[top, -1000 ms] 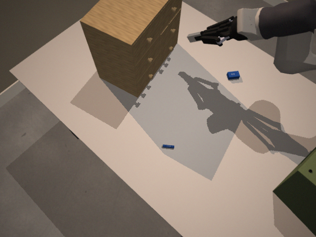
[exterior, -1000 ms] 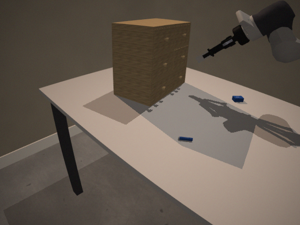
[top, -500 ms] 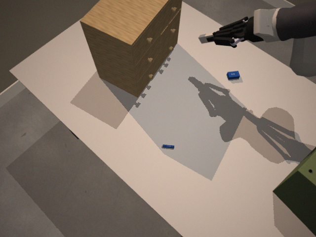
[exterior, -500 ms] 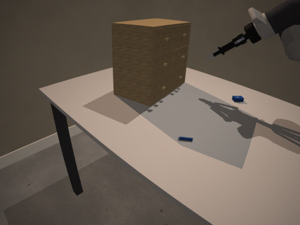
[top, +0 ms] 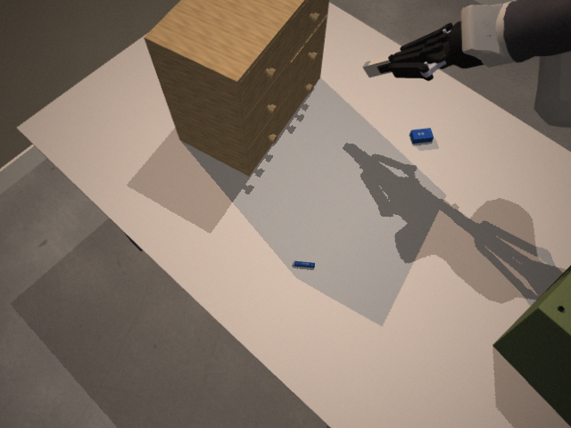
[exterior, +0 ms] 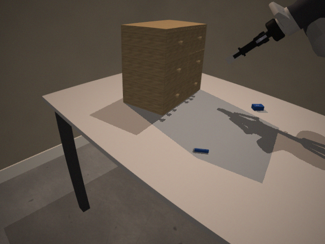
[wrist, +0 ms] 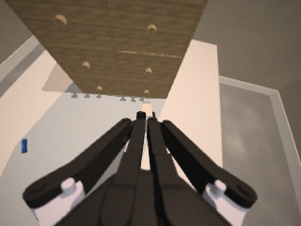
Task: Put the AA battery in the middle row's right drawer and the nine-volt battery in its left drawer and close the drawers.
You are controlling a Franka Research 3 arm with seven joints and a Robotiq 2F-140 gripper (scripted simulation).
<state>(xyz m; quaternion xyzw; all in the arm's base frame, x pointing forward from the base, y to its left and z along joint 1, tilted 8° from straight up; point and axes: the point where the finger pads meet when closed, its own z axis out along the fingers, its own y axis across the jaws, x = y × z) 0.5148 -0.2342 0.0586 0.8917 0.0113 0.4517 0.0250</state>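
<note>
The small chest (exterior: 147, 68) stands at the far left part of the table (exterior: 183, 199), with its drawer fronts turned to the right side. All six drawers look pushed in, and each has one small pale knob. The gripper (top: 374, 69) hangs in the air to the right of the chest, well apart from the drawer fronts and high above the table. Its fingers are clenched together with nothing between them. In the wrist view the gripper (wrist: 145, 114) points toward the drawer fronts, and the two fingertips touch each other.

The nine-volt battery (top: 421, 135), a small blue block, lies flat on the table at the right, below the arm and well apart from the chest. The AA battery (top: 303, 264), a thin blue cylinder, lies on its side nearer to me, in front of the chest and far from the gripper. At the near right corner of the top view there is a dark green box (top: 544, 341).
</note>
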